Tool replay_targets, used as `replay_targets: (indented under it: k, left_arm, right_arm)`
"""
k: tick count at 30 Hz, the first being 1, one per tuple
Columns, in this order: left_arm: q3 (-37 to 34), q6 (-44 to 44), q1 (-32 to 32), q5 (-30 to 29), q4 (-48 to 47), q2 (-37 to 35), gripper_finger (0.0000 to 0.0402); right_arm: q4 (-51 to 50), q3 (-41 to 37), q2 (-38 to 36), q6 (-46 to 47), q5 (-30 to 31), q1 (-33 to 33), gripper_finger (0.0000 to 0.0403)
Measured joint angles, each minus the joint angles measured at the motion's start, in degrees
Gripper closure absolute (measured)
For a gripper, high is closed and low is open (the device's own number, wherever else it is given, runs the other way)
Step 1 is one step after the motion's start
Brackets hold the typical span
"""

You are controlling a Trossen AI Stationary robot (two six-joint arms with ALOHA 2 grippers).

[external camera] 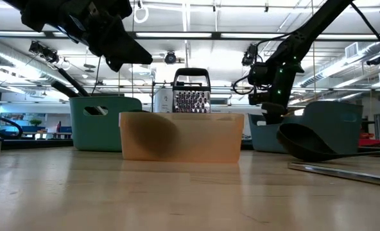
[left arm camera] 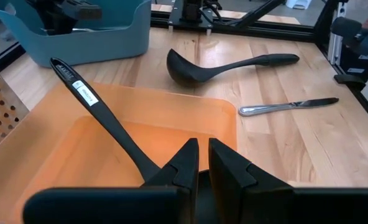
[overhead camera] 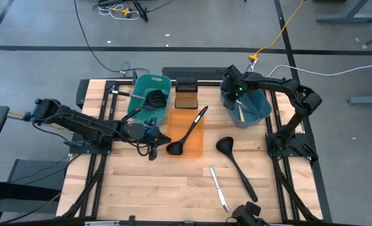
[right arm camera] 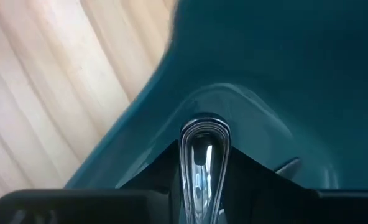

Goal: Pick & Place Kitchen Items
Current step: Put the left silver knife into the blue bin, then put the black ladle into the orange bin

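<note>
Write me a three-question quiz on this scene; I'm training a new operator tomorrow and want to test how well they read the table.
1. True or false: the silver knife lies inside the orange tub.
2. The right gripper hangs above the blue tub. Its jaws hold: A) a black ladle, B) a silver utensil, C) nothing.
3. Fill in: the black slotted spatula sits in the ___ tub.

Key
1. False: it lies on the bare table, apart from the tub.
2. C: a silver utensil's handle end shows between the jaws, but they haven't closed on it yet.
3. Teal: the teal tub at the back left.
</note>
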Motion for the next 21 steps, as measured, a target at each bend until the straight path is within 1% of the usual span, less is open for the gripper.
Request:
replay_targets:
  k: [8, 11, 17, 21]
  left_arm:
    - [0.0, 0.02, 0.02, -0.01, 0.0, 0.0, 0.0358]
    - [0.0, 0.02, 0.02, 0.01, 0.0, 0.0, 0.0358]
    - [0.0, -0.04, 0.02, 0.01, 0.0, 0.0, 0.0358]
    - [0.0, -0.24, 0.02, -0.01, 0.0, 0.0, 0.0358]
  right_arm:
    - [-0.17, 0.0, 0.0, 0.01, 2.07, 0.02, 0.0303]
    - [-0.26, 0.0, 0.0, 0.03, 3.31, 0.02, 0.0304]
    - [-0.99, 0.0, 0.0, -0.04, 3.76, 0.03, 0.0307]
    - [-1.11, 0.0, 0.0, -0.06, 5.7, 0.04, 0.0292]
